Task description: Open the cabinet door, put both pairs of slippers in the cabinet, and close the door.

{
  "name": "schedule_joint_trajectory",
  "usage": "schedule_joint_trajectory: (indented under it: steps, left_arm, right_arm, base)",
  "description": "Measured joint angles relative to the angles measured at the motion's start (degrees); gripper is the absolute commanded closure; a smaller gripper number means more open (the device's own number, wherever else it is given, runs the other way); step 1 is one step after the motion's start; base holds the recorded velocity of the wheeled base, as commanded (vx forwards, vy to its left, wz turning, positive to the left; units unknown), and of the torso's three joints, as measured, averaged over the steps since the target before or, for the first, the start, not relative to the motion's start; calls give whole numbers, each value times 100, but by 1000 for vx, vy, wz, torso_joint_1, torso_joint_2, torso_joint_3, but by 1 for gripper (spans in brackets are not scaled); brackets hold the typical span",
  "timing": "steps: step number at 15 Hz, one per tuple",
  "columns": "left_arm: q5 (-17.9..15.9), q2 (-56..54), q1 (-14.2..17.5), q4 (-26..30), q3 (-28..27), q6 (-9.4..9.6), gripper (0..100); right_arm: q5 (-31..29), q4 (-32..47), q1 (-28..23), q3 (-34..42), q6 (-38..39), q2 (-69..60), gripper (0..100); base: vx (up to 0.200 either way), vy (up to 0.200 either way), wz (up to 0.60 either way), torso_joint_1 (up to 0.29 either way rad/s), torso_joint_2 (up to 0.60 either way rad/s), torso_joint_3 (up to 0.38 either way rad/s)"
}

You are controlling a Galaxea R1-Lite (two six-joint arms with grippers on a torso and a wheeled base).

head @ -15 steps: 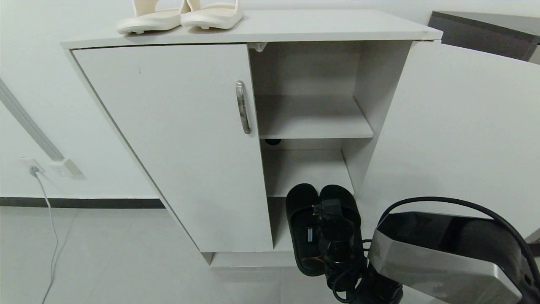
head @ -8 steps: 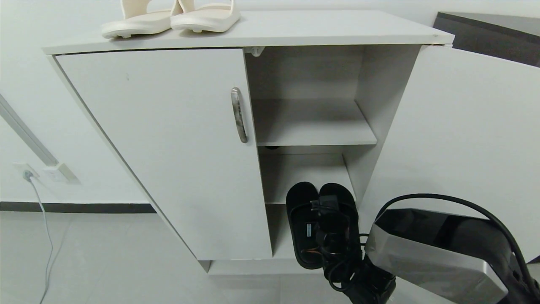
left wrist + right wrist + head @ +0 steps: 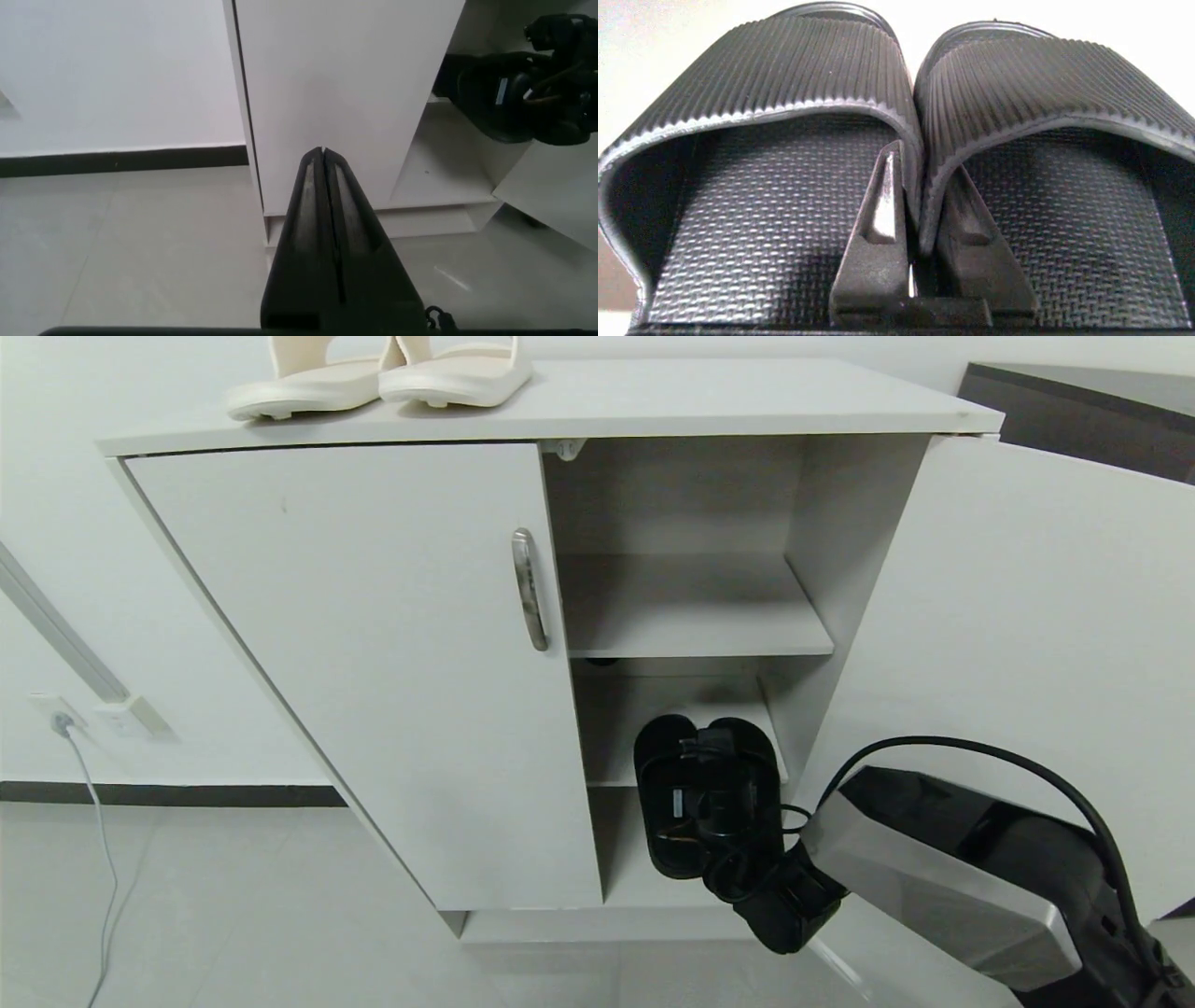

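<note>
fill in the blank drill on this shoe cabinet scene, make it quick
1. The cream slippers lie on ___ of the cabinet.
2. The right gripper is shut on a pair of slippers whose colour is ___.
3. The cabinet's right door stands ___.
4. The left door is ___.

Missing words: top; black; open; closed

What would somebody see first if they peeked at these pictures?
The black slippers jump out first: the right hand pinches the pair by the inner straps, holding them at the open right half of the white cabinet, by its lower shelves. Next comes the cream pair sitting on the cabinet's top, toward its left end, above the shut door.
</note>
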Motion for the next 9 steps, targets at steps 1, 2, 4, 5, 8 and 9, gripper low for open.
schedule_joint_trajectory:
  steps: [1, 2, 4, 5, 8, 9]
  left_arm:
    - [0, 0, 0, -2, -2, 0, 100]
    - [2, 0, -2, -4, -2, -1, 100]
    - [5, 0, -2, -6, 7, -4, 100]
    - [2, 0, 2, -9, 7, -4, 100]
    - [5, 0, 0, -6, 7, -4, 100]
    - [6, 0, 2, -9, 7, -4, 100]
  right_arm:
    - [6, -2, 1, -35, 6, 27, 100]
    - [4, -21, -9, -61, 13, 52, 100]
    - [6, -11, -30, -99, 13, 102, 100]
    - [6, -35, -33, -121, 17, 111, 100]
    - [107, -77, -24, -271, 35, 138, 100]
    - [134, 17, -38, -339, 35, 155, 100]
  base:
    - [200, 0, 0, -7, 2, 2]
    - [200, 0, 0, -2, 2, -7]
    - [0, 0, 0, 0, 0, 0]
    - [0, 0, 0, 0, 0, 0]
    - [0, 0, 0, 0, 0, 0]
    - [0, 0, 0, 0, 0, 0]
